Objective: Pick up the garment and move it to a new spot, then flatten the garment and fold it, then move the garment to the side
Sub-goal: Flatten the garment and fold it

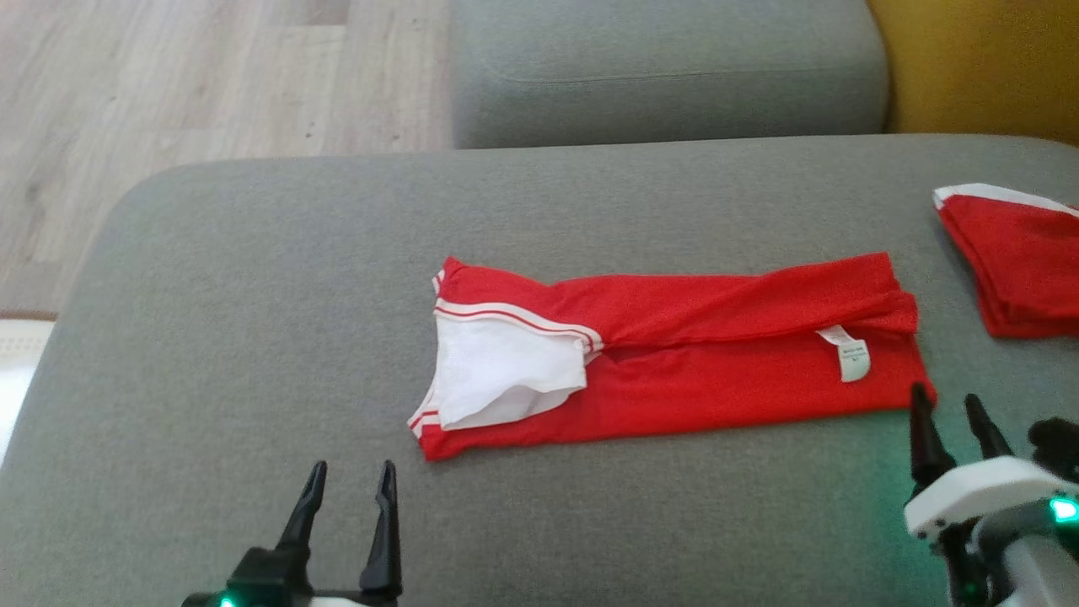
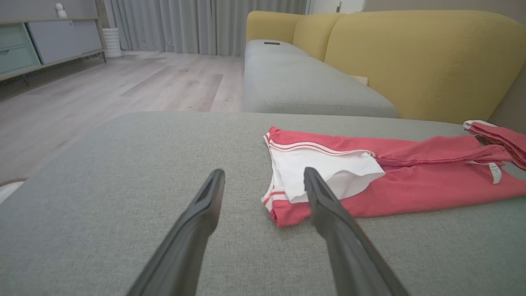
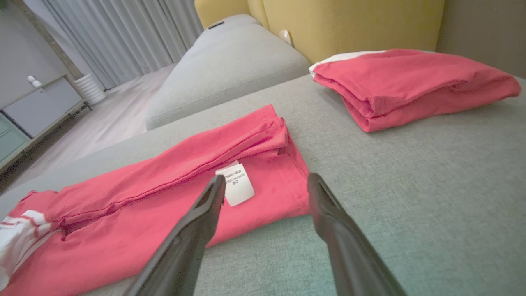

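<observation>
A red garment (image 1: 674,354) with white trim and a white care label lies folded into a long strip across the grey cushion (image 1: 253,337). It also shows in the left wrist view (image 2: 411,185) and the right wrist view (image 3: 164,185). My left gripper (image 1: 350,476) stands open just in front of the strip's white-trimmed left end, touching nothing; its fingertips (image 2: 215,181) frame that end. My right gripper (image 1: 948,409) is open at the strip's near right corner, with its fingertips (image 3: 215,187) over the corner by the label and nothing between them.
A second red garment (image 1: 1020,261), folded into a thick stack, lies at the cushion's right edge (image 3: 411,82). Beyond are another grey cushion (image 1: 666,67), a yellow backrest (image 1: 978,59) and wooden floor (image 1: 169,84) to the left.
</observation>
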Motion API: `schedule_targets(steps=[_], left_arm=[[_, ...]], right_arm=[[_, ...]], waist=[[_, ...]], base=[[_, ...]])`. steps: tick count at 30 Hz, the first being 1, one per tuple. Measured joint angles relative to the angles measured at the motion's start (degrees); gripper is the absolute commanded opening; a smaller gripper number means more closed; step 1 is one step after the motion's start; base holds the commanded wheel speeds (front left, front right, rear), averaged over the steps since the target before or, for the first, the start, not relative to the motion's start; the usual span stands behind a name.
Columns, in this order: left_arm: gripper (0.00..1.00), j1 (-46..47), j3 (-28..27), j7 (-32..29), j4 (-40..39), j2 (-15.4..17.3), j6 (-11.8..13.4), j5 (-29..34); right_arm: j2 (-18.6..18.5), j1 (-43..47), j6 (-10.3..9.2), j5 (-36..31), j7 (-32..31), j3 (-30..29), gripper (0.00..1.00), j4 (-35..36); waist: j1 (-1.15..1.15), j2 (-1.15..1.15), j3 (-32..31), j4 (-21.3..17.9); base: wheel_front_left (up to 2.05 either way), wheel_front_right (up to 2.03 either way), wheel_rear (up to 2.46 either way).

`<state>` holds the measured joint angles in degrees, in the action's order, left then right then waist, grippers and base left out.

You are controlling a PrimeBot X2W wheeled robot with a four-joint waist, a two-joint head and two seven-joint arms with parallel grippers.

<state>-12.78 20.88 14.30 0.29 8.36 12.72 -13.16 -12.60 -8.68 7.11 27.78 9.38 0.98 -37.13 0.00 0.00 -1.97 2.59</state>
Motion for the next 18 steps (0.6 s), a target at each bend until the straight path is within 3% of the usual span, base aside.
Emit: schedule_targets(steps=[8,18], left_arm=[[1.0,0.1,0.1,0.0,0.0,-2.1,-2.7,3.7],[1.0,3.4,0.3,0.0,0.9,-3.9,-4.3,5.0]], right_arm=[[-1.1,-11.7,0.0,-3.5,-8.3,-10.5,1.0,-12.2],[-4.8,-24.4,0.0,-11.3,-14.5,-16.4,1.0,-24.5]], waist=[[0.0,0.0,1.9,3.9],[0.0,0.0,7.5,7.2]], base=[[0.0,0.0,0.0],[0.0,0.0,0.0]])
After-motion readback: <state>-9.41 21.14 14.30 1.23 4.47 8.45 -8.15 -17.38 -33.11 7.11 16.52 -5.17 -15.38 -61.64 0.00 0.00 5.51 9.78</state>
